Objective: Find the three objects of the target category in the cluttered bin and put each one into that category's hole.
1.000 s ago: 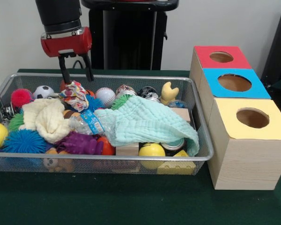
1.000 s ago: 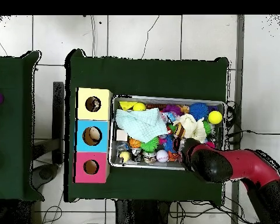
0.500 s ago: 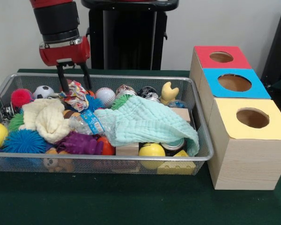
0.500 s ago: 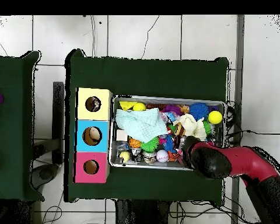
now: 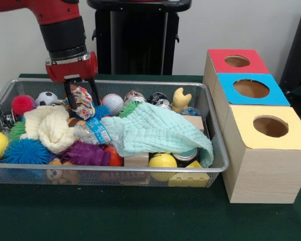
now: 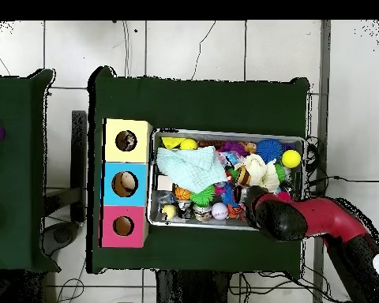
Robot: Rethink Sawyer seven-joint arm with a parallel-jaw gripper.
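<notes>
Bright, even, soft indoor lighting

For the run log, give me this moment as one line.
stage: reaching | tool: open, fingers straddling patterned cloth | bin: cluttered | holes: red, blue, yellow boxes beside bin

Wire-mesh metal bin (image 5: 140, 174); waffle-textured cloth (image 5: 158, 128).
</notes>
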